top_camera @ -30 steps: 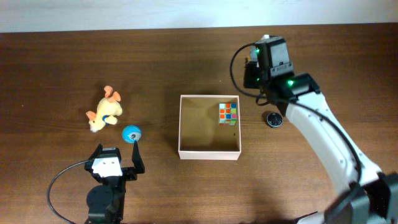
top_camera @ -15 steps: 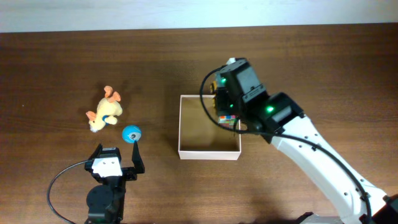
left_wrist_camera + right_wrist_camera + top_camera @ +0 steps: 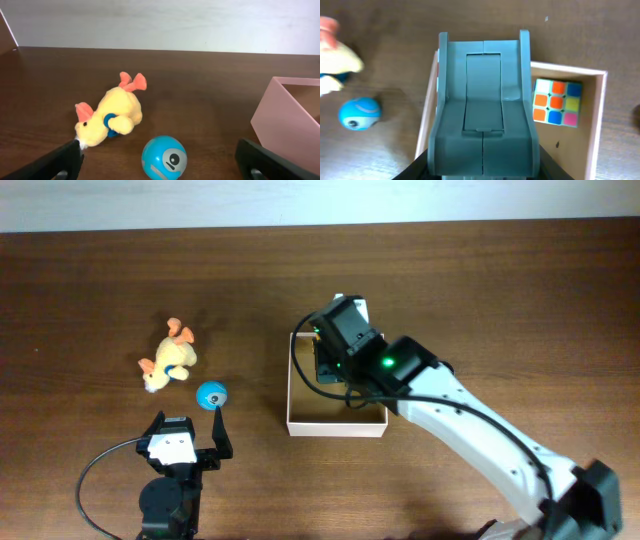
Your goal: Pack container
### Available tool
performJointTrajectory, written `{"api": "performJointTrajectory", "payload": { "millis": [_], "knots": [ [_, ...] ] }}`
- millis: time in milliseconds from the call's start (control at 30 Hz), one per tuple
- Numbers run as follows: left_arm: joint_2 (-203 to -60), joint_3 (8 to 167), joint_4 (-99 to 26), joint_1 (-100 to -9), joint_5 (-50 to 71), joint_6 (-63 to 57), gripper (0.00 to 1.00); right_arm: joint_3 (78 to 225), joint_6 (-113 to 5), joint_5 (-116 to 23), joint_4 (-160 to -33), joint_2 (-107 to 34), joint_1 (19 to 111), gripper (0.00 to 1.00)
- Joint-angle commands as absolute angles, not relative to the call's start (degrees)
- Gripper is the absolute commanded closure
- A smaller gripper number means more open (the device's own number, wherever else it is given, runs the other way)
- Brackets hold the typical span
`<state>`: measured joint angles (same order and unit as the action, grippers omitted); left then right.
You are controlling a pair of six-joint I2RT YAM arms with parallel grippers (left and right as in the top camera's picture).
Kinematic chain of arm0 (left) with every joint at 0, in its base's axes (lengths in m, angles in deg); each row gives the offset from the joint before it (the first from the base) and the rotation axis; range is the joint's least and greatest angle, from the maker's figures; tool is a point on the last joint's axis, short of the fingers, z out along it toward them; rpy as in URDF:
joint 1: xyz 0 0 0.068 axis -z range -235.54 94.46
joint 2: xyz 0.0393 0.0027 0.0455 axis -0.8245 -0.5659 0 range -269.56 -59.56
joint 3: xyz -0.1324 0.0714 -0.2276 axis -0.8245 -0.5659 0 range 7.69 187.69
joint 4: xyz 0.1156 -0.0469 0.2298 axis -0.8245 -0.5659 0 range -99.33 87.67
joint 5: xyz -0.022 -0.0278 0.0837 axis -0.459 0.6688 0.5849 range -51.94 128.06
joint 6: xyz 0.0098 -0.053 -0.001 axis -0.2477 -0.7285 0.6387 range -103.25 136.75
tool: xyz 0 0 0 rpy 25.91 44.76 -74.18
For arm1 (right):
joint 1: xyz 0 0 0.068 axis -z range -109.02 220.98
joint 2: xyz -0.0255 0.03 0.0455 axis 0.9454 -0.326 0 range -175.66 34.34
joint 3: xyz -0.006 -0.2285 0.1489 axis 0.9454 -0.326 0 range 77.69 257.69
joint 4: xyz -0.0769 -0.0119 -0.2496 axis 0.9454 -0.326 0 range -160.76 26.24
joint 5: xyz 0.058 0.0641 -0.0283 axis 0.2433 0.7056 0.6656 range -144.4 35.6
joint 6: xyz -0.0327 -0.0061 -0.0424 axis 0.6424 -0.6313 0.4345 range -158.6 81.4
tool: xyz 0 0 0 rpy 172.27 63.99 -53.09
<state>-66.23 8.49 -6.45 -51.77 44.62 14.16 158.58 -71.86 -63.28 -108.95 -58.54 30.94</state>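
Note:
The container point(image 3: 336, 429) is a square, shallow box with a white rim and a tan floor, in the middle of the table. A colourful puzzle cube point(image 3: 557, 102) lies in its far right corner. My right gripper point(image 3: 326, 358) hangs above the box's far left part, and the arm hides the cube from overhead. In the wrist view, the right gripper point(image 3: 483, 50) is shut on a blue-grey plastic object. My left gripper point(image 3: 188, 438) is open at the front left. A blue ball point(image 3: 164, 157) sits on the table just ahead of the left gripper point(image 3: 159, 150), between its spread fingers.
A yellow plush duck point(image 3: 168, 358) lies left of the box and just behind the blue ball point(image 3: 211, 395). In the left wrist view the duck point(image 3: 107, 120) lies beyond the left finger and the box wall point(image 3: 280, 125) stands at the right.
My right arm has swung left from behind the box's right corner to above the box, gripper shut on the blue-grey object throughout. The left arm, ball and duck have not moved.

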Motion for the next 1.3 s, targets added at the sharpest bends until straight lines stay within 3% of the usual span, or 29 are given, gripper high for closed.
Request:
{"api": "performJointTrajectory", "payload": {
  "millis": [0,1267],
  "knots": [
    [-65.9,8.2,-6.5,-52.0,44.3,15.2,0.01,158.7,-75.2,-63.8,-108.3,-61.0,30.4,0.6],
    [-65.9,8.2,-6.5,-52.0,44.3,15.2,0.01,158.6,-77.1,-64.0,-104.0,-70.8,26.3,0.59]
  ]
}}
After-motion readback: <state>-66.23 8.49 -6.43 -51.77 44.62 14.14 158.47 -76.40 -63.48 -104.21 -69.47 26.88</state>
